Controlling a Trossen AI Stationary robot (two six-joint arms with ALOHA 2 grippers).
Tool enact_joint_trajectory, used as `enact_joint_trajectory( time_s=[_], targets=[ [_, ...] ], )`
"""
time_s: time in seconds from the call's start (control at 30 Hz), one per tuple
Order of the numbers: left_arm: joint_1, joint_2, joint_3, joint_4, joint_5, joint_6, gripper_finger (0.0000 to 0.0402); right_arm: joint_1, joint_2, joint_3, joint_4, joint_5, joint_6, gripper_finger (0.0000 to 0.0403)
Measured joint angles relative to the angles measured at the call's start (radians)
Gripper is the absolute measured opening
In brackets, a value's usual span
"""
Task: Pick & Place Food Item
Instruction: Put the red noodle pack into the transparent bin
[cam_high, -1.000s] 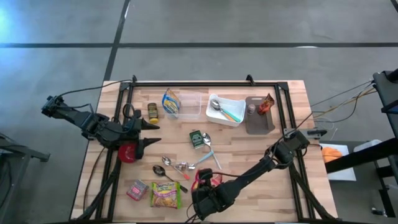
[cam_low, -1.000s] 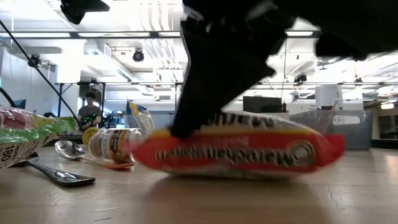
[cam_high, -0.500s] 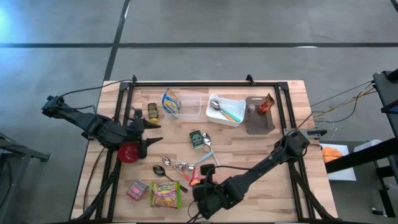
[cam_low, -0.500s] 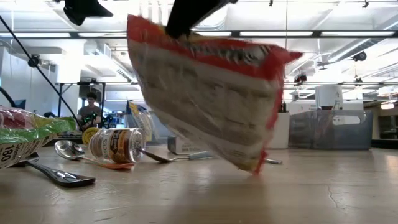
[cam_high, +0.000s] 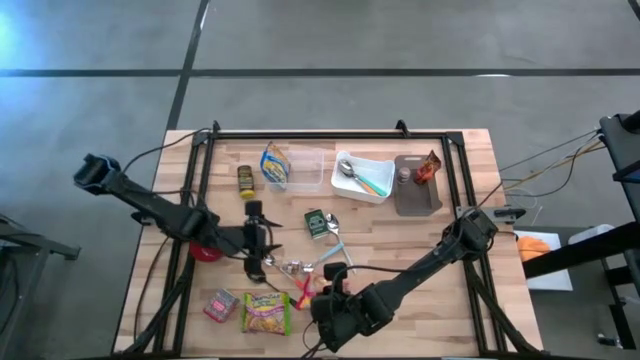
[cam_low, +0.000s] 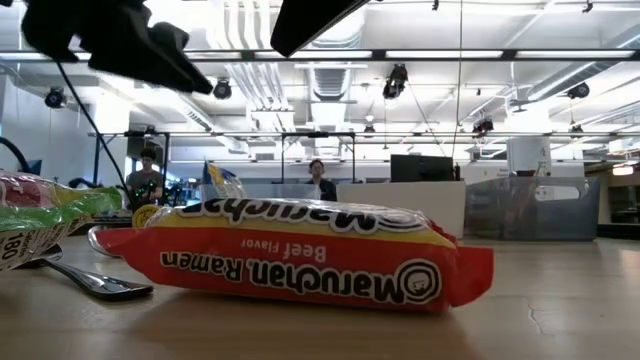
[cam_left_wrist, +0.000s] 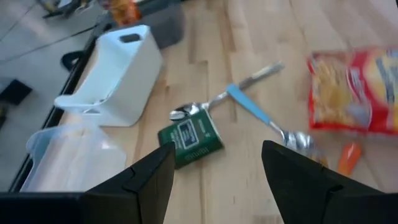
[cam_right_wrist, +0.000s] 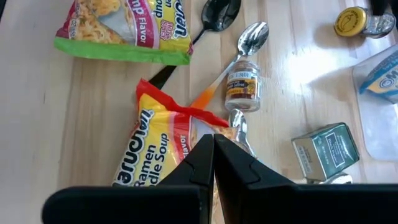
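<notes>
Currently the red-and-yellow Maruchan beef ramen packet (cam_low: 300, 255) lies flat on the wooden bench (cam_high: 440, 250), near edge, roughly centre; nothing is gripping it. In the high view only a sliver of it (cam_high: 303, 291) shows, just left of the right end effector.

Right end effector (cam_right_wrist: 212, 163): fingers pressed together, empty, hovering above the packet (cam_right_wrist: 163, 152).

Left end effector (cam_left_wrist: 214, 165): fingers spread, empty, out over the middle-left of the bench, with a green rectangular tin (cam_left_wrist: 190, 140) and a blue-handled metal spoon (cam_left_wrist: 264, 120) below and ahead of it. In the high view it sits (cam_high: 258, 240) left of the tin (cam_high: 316, 222).

Other items:
- green-trimmed ramen packet (cam_right_wrist: 124, 28) left of the red one, near edge
- small glass spice jar with brown label (cam_right_wrist: 241, 87) lying on its side, just beyond the red packet
- two more metal spoons (cam_right_wrist: 219, 14) near the jar
- yellow-lidded jar (cam_high: 245, 180), far left
- clear plastic tub (cam_high: 306, 170) with a blue-and-yellow bag (cam_high: 274, 165) in it, far side
- white plastic bin (cam_high: 364, 177) holding utensils, right of the tub
- grey tray (cam_high: 416, 195), far right
</notes>
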Motion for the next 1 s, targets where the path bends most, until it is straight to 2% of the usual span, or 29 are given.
enact_joint_trajectory(
  time_s=[0.23,0.4,0.5,0.67,0.83,1.0],
  targets=[
    [0.0,0.061,0.016,0.048,0.012,-0.004,0.0243,-0.003,0.0,0.0,-0.013,-0.003,0.11,0.0008],
    [0.0,0.063,0.023,0.051,0.023,-0.066,0.0243,-0.009,0.004,0.0,-0.035,-0.035,0.278,0.0008],
    [0.0,0.063,0.023,0.06,0.11,-0.215,0.0253,-0.01,0.004,0.0,-0.084,-0.034,0.363,0.0008],
    [0.002,0.07,0.023,0.098,0.278,-0.517,0.0304,-0.009,0.004,0.0,-0.182,-0.047,0.453,0.0008],
    [0.002,0.076,0.023,0.112,0.315,-0.686,0.0353,-0.009,0.003,-0.002,-0.332,-0.078,0.637,0.0009],
    [0.001,0.148,0.021,0.199,0.366,-0.78,0.0366,0.01,0.003,-0.014,-0.483,-0.133,0.819,0.0009]
  ],
)
